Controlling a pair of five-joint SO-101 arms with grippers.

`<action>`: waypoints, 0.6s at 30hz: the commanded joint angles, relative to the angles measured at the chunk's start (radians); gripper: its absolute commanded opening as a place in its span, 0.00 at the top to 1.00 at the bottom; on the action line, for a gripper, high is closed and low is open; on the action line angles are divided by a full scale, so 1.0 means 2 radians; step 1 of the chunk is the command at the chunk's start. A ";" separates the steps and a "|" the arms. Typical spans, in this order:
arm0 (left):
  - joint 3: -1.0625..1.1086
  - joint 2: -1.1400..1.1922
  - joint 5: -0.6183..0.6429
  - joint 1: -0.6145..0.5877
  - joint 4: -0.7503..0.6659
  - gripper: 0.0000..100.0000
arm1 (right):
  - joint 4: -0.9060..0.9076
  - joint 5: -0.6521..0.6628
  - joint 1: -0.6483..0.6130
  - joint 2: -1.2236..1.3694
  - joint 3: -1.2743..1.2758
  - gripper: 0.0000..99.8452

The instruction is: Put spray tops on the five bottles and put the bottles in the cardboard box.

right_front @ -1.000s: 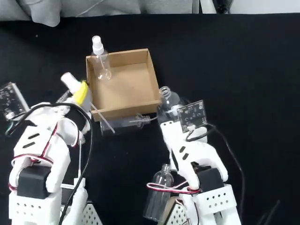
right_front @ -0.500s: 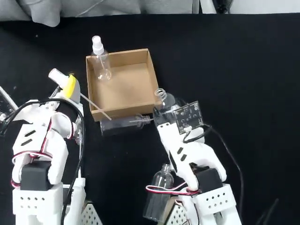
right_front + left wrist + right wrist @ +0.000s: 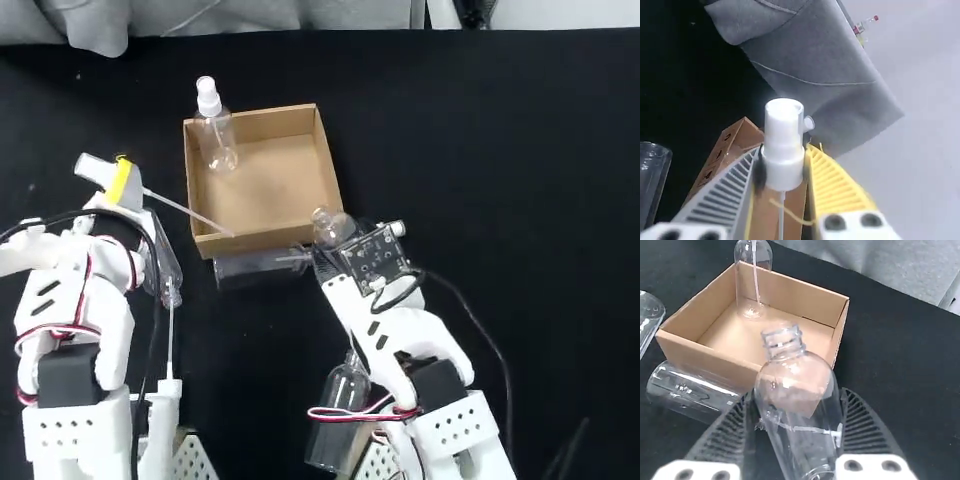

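Swung out to the left since a second ago, the left gripper (image 3: 117, 180) now holds its spray top (image 3: 93, 165) well clear of the cardboard box (image 3: 327, 165). The top's thin dip tube slants back toward the box's near left corner. The right gripper (image 3: 338, 245) has drawn its open-necked bottle (image 3: 328, 226) left and nearer, to the box's near right corner.

The left wrist view shows the left gripper's jaws closed against the spray top (image 3: 784, 145), with the white head sticking out past them. In the right wrist view the right gripper (image 3: 795, 407) clamps the open-necked bottle (image 3: 792, 385) around its body, neck tilted toward the box.

A capped bottle (image 3: 215, 140) stands in the box's far left corner. An uncapped bottle (image 3: 258, 268) lies on its side on the black table (image 3: 500, 150), just beside the box's near wall. Another bare bottle (image 3: 338, 415) sits by the right arm's base.
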 commanded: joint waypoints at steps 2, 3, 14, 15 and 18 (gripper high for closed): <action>-0.010 -0.008 0.007 -0.003 -0.010 0.97 | 0.002 0.005 -0.006 -0.012 -0.005 0.90; -0.010 -0.008 0.008 -0.003 -0.010 0.97 | 0.002 0.005 -0.006 -0.012 -0.005 0.90; 0.007 -0.008 0.095 -0.003 -0.012 0.97 | -0.020 0.044 -0.007 -0.013 0.013 0.90; 0.007 -0.008 0.097 -0.002 -0.012 0.97 | -0.020 0.044 -0.007 -0.013 0.014 0.90; 0.012 -0.008 0.100 0.000 -0.014 0.97 | -0.020 0.044 -0.007 -0.013 0.015 0.90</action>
